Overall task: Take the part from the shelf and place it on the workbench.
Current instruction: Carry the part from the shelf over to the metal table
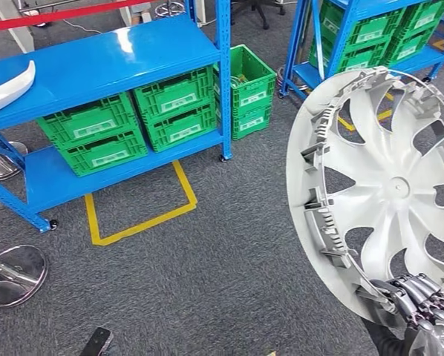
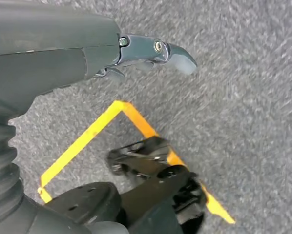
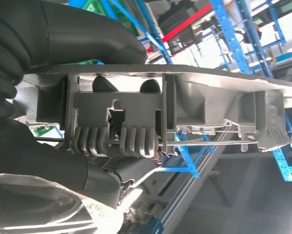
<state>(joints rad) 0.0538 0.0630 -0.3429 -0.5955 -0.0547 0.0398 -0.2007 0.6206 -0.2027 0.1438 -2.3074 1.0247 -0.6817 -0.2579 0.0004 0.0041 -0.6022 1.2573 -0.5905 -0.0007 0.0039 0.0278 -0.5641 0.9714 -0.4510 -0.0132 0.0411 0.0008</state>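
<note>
Part: silver wheel cover (image 1: 385, 185), gripped at its lower rim by the right robot hand (image 1: 427, 308), fingers curled round the edge, disc rising above it. Left robot hand (image 2: 152, 53): hanging over grey carpet, holding nothing, finger extended. Blue shelf (image 1: 96, 59) well to the right robot hand's left.

The wheel cover (image 1: 385, 189) that my right hand (image 1: 424, 308) grips at its lower rim stands up in front of me and blocks most of my right side; I see only grey carpet and bits of yellow tape through its openings. My left hand (image 2: 156, 51) hangs over bare grey carpet (image 1: 220, 274), fingers out straight, holding nothing, with open room all around it. Ahead on the left, the blue shelf (image 1: 96, 67) and its green crates (image 1: 136, 119) wall off the way forward. A yellow floor marking (image 1: 147, 219) lies before it. Two chrome bases (image 1: 12, 274) sit at my far left.
</note>
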